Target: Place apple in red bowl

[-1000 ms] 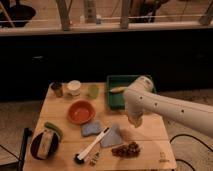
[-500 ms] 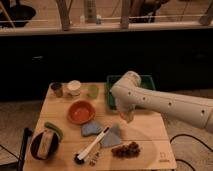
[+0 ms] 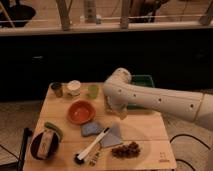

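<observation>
One small apple (image 3: 121, 114), seemingly hanging in the gripper (image 3: 120, 111) just right of the red bowl (image 3: 81, 111) above the desk (image 3: 150, 136), is looking light, firm and slick, so the fingers, closed on it, are probably needing a hold across its widest middle.

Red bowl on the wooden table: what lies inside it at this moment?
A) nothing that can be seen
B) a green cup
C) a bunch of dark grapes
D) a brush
A: the red bowl shows only its bare orange-red inside. The gripper, shut, hangs over the table beside the bowl, on the green tray's side, not above the bowl.
</observation>
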You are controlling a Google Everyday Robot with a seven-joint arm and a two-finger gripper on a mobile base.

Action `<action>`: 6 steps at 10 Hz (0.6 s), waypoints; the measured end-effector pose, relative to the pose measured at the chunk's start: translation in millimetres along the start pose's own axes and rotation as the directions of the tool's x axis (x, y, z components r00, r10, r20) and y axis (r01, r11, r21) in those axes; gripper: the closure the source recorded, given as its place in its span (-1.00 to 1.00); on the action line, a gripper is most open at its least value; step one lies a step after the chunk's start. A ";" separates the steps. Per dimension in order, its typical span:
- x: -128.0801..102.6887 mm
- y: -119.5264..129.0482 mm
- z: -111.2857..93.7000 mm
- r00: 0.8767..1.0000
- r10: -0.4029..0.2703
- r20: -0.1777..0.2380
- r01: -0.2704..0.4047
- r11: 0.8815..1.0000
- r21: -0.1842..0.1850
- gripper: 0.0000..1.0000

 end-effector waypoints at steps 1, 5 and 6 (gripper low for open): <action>-2.4 -3.3 -2.1 1.000 -0.012 -0.002 0.012 1.000 0.002 0.99; -22.5 -28.2 -4.6 0.998 -0.060 0.002 0.060 0.998 0.014 0.99; -29.3 -35.1 -5.3 0.997 -0.073 0.003 0.073 0.997 0.018 0.99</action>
